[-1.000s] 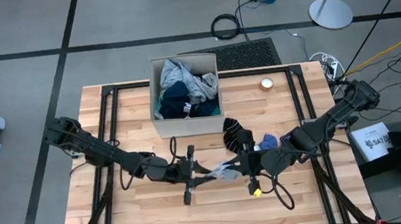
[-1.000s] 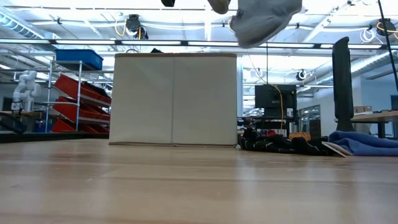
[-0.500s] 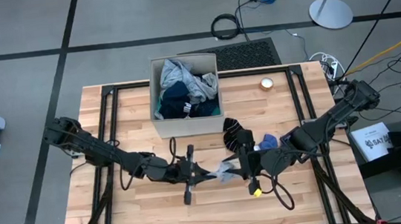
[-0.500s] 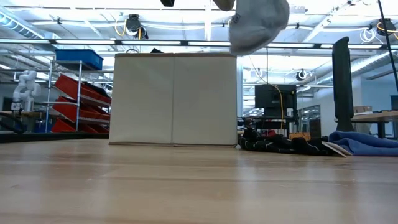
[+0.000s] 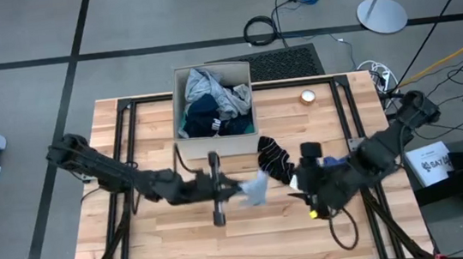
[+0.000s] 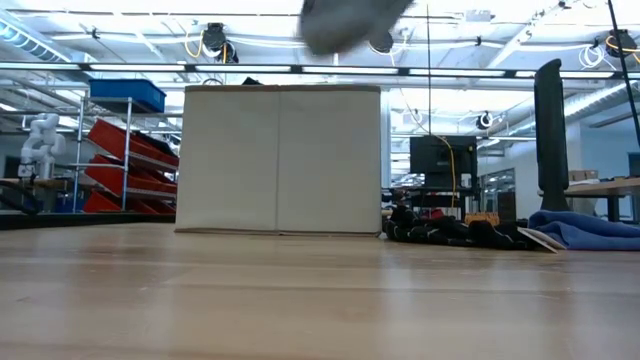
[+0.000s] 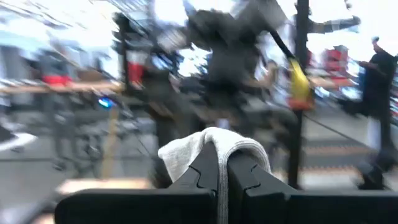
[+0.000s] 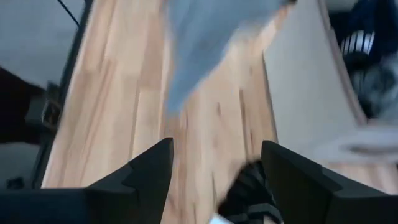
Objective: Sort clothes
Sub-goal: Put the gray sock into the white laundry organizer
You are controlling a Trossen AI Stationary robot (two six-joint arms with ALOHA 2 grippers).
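Jaws of the left gripper (image 7: 217, 177) are pinched tight on a small soft grey sock (image 7: 214, 146), and the jaws of the right gripper (image 8: 214, 171) stand wide apart with nothing between them. From above, the left gripper (image 5: 230, 186) holds the grey sock (image 5: 255, 188) up over the middle of the wooden table (image 5: 176, 256), and the right gripper (image 5: 299, 181) sits just beside it, to the right. The step in hand looks like lifting this one sock, now that only the left arm has it. Next it needs a place to go, and I think the left arm must carry it to the box of clothes at the back and then let go. A striped black sock (image 5: 274, 158) lies on the table between the two grippers and a bit farther back, so the sock should not be dropped on top of it. A small blue cloth piece (image 5: 335, 162) lies by the right arm. Farther back stands a square beige box (image 5: 188, 143) full of clothes, with a grey garment (image 5: 206, 85) and dark navy ones (image 5: 209, 114) inside. The low view is poor here: a blurry grey shape (image 6: 350, 20) at the top is probably the hanging sock. A small round roll of tape (image 5: 307, 96) sits near the far edge.
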